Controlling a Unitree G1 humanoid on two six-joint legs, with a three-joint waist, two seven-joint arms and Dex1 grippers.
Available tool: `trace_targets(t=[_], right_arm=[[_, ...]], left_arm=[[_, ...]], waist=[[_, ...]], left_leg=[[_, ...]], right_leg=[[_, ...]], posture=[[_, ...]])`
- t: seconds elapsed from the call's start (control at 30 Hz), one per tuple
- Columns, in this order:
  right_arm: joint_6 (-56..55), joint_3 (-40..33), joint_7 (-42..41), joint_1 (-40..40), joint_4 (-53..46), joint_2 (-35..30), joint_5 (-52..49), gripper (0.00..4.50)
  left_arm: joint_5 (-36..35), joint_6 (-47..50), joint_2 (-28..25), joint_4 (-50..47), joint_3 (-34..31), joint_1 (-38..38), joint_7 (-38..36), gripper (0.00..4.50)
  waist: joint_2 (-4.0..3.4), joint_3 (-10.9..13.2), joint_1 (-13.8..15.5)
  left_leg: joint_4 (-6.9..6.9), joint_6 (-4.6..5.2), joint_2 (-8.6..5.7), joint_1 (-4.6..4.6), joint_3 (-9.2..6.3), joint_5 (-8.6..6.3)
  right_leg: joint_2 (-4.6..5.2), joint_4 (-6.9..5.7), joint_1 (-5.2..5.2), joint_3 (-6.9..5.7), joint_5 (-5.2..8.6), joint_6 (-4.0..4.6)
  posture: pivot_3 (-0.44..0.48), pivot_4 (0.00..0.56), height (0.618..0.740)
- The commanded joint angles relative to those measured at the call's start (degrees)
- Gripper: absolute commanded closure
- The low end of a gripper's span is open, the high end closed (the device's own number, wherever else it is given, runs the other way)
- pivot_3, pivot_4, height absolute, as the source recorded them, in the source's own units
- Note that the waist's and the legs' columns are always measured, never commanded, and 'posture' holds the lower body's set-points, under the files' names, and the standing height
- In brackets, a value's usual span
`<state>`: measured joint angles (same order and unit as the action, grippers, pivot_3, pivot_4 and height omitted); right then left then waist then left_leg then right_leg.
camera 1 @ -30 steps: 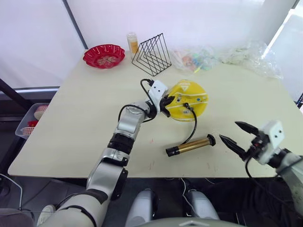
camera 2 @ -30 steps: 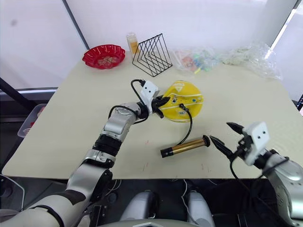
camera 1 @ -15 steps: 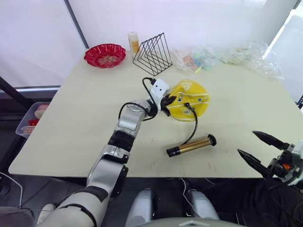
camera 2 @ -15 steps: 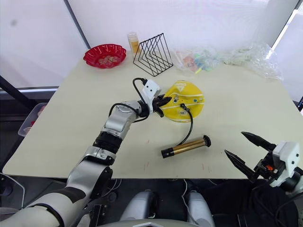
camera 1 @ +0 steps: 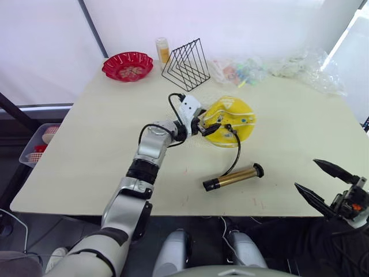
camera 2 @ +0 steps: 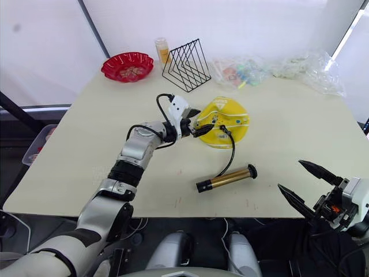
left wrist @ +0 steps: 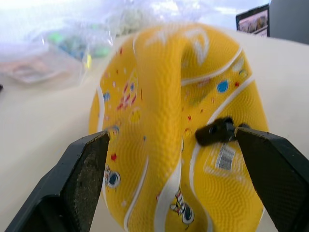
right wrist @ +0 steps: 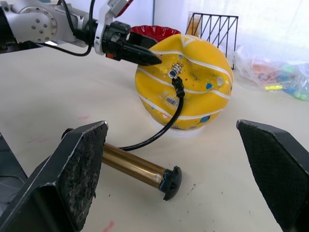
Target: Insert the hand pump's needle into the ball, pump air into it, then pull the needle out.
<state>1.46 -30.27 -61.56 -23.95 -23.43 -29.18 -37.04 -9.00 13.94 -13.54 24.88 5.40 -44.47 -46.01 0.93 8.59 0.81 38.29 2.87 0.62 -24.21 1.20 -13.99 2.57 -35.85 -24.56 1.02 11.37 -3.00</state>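
Right wrist view: the ball [right wrist: 186, 84] sits dented and half-flat on the worktop [right wrist: 58, 96], the hose fitting plugged into its valve, so the needle looks to be in.
Pump: the pump [camera 1: 233, 176] lies on the worktop just in front of the ball, no tool on it.
Left tool: the left tool [camera 1: 206, 128] is open at the ball's near side, fingers spread, gripping nothing.
Right tool: the right tool [camera 2: 309, 184] hangs open off the worktop's front edge, well apart from the pump.
Done: insertion, I'd judge.
Left: pumping, since the ball is slack; then pulling the needle out.
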Motion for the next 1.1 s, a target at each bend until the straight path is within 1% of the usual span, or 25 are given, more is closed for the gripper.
trace_targets(t=[0.03, 0.1, 0.27, 0.37, 0.4, 0.5, 0.67, 0.8, 0.93, 1.1], right_arm=[[-1.99, -0.75, -0.78, -0.82, 0.51, -0.03, -1.01, 0.00], [-2.31, -0.64, -0.82, -0.79, 0.89, -0.13, -1.07, 0.00], [-2.85, -0.56, -1.15, -0.72, 1.69, -0.54, -1.22, 0.00], [-2.99, -0.52, -1.22, -0.84, 1.78, -0.68, -1.33, 0.00], [-3.11, -0.39, -1.10, -0.91, 1.50, -0.69, -1.09, 0.00], [-3.64, -0.94, -1.71, -3.15, 0.17, -0.54, -1.02, 0.00], [-4.41, -1.39, -2.07, -4.55, 0.46, -0.85, -1.44, 0.00], [-4.73, -1.53, -2.62, -5.00, 1.40, -1.19, -1.54, 0.00], [-4.90, -1.52, -3.23, -5.29, 2.20, -1.86, -1.55, 0.00], [-5.05, -1.62, -3.97, -5.57, 2.84, -2.38, -1.72, 0.00]], left_arm=[[-3.26, 0.35, -2.09, -6.85, -2.03, 2.15, -2.67, 0.10], [-4.35, 1.16, -3.32, -9.09, -2.53, 3.49, -3.67, 0.10], [-7.14, 3.06, -9.33, -15.43, -3.30, 9.15, -8.77, 0.10], [-8.00, 3.83, -10.95, -16.92, -3.36, 10.57, -9.80, 0.10], [-8.10, 3.37, -12.30, -17.00, -3.67, 12.08, -10.81, 0.10], [-8.95, 2.10, -18.91, -20.13, -4.42, 19.91, -16.90, 0.10], [-10.70, 0.83, -24.26, -22.05, -6.20, 25.37, -21.29, 0.10], [-11.56, -2.00, -28.14, -22.23, -8.07, 30.25, -24.86, 0.10], [-12.58, -3.71, -30.80, -23.24, -9.66, 34.19, -27.19, 0.10], [-13.55, -3.81, -31.60, -26.36, -9.73, 36.27, -27.58, 0.10]], waist=[[0.00, 0.00, 0.01], [-0.02, 0.01, 0.00], [-0.05, 0.02, -0.07], [-0.06, 0.02, 0.06], [-0.06, 0.02, 0.20], [-0.12, 0.00, -0.25], [-0.13, 0.08, 0.09], [-0.18, 0.08, -0.02], [-0.21, 0.10, -0.06], [-0.23, 0.11, 0.15]], left_leg=[[0.00, 0.00, 0.00, 0.00, -0.01, 0.00], [0.01, 0.00, 0.01, 0.01, 0.00, 0.00], [0.03, 0.00, 0.04, 0.09, 0.06, 0.00], [0.04, 0.00, 0.05, 0.12, 0.06, 0.00], [0.05, 0.00, 0.05, 0.13, 0.05, 0.00], [0.05, 0.00, 0.05, 0.23, 0.12, 0.00], [0.02, 0.01, 0.21, 0.30, 0.13, -0.03], [0.05, -0.01, 0.27, 0.40, 0.13, -0.04], [0.03, -0.01, 0.31, 0.37, 0.14, -0.04], [0.02, -0.09, 0.32, 0.33, 0.13, -0.09]], right_leg=[[0.00, 0.00, 0.00, -0.01, 0.00, 0.00], [-0.01, -0.02, 0.00, 0.00, 0.00, 0.01], [-0.01, -0.08, 0.02, 0.07, -0.01, 0.01], [-0.01, -0.09, 0.04, 0.06, -0.01, 0.01], [0.00, -0.09, 0.06, 0.05, -0.01, 0.01], [0.02, -0.08, 0.14, 0.11, -0.01, 0.01], [0.01, -0.08, 0.17, 0.07, 0.05, 0.09], [0.31, -0.08, 0.24, 0.06, 0.12, -0.03], [0.34, -0.08, 0.21, 0.10, 0.04, 0.12], [0.52, -0.07, 0.19, 0.16, 0.06, 0.14]], posture=[[0.000, 0.150, 0.737], [0.000, 0.150, 0.737], [0.000, 0.150, 0.737], [0.000, 0.150, 0.737], [0.000, 0.150, 0.737], [0.000, 0.150, 0.737], [0.000, 0.150, 0.737], [0.000, 0.150, 0.737], [0.000, 0.150, 0.737], [0.000, 0.150, 0.737]])
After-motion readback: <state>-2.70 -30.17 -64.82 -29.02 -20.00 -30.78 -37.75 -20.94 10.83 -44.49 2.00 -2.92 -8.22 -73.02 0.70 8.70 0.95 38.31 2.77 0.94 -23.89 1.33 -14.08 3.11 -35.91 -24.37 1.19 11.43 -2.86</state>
